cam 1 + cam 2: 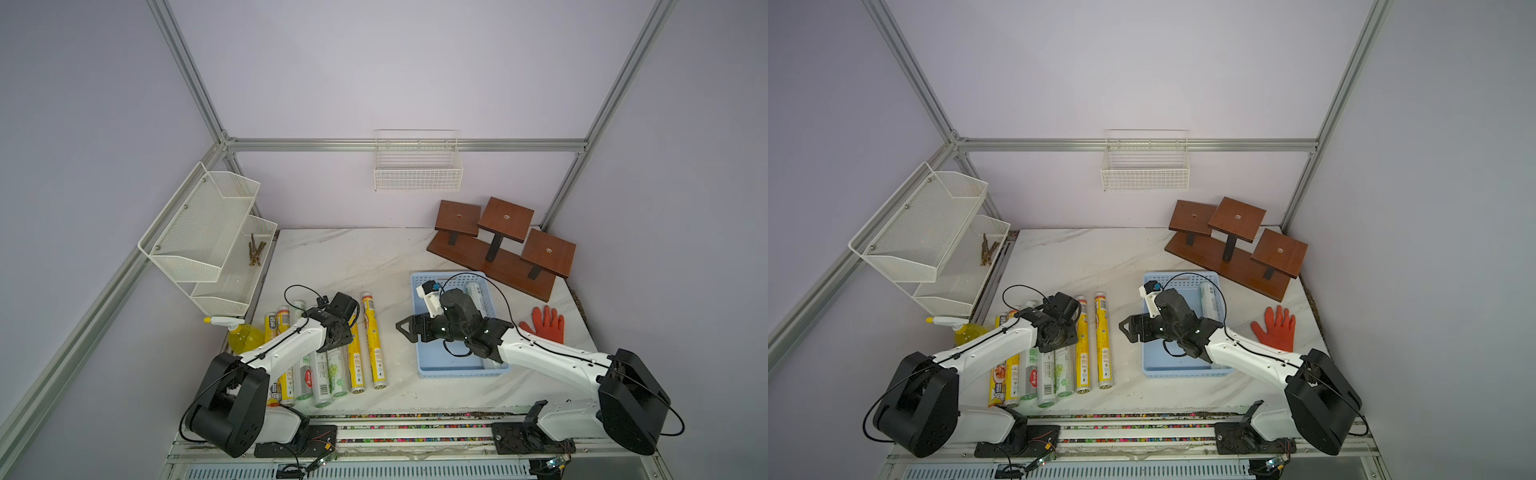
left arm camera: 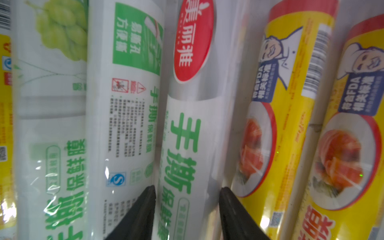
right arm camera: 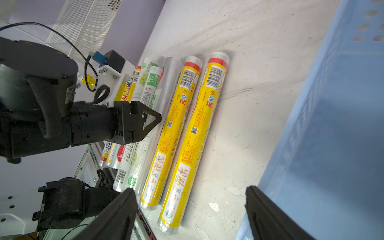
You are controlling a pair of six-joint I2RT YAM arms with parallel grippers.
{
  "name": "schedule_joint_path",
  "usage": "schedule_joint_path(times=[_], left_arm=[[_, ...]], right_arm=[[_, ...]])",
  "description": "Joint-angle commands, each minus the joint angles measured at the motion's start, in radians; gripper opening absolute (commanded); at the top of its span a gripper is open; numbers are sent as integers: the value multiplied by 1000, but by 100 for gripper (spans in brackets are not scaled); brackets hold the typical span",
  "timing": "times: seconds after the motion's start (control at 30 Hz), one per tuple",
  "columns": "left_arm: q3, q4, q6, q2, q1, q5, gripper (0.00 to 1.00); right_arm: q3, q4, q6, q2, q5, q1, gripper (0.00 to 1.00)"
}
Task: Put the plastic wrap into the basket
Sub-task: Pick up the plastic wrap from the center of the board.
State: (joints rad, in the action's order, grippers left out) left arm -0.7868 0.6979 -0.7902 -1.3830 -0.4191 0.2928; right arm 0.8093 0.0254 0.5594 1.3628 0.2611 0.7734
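Several plastic wrap rolls (image 1: pixel 374 345) lie side by side on the marble table, left of the light-blue basket (image 1: pixel 457 372); some are yellow, some white with green print. In the left wrist view my left gripper (image 2: pixel 187 188) is shut on a white roll with green characters (image 2: pixel 187 135) that still lies in the row. From above, the wrist hides its fingertips. One white roll (image 1: pixel 478 299) lies in the basket along its right side. My right gripper (image 1: pixel 405 330) hovers over the basket's left rim (image 3: pixel 332 124), pointing left. It is open (image 3: pixel 191 189) and holds nothing.
A yellow spray bottle (image 1: pixel 241 336) stands left of the rolls, below a white mesh tiered shelf (image 1: pixel 208 245). A white wire basket (image 1: pixel 417 170) hangs on the back wall. A wooden stand (image 1: pixel 498 249) sits behind the basket, an orange glove (image 1: pixel 546 324) to its right.
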Motion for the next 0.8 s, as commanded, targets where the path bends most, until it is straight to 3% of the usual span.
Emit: schedule_joint_path(times=[0.0,0.4,0.77], left_arm=[[1,-35,40,-21,9,-45,53],[-29,-74,71,-166,10,-113,55],[-23,-97,78,-215,11,-139,59]], right_arm=[[10,-41,17,7,7,11,86],[20,-82,22,33,39,33,87],[102,-103,67,170,-176,149,84]])
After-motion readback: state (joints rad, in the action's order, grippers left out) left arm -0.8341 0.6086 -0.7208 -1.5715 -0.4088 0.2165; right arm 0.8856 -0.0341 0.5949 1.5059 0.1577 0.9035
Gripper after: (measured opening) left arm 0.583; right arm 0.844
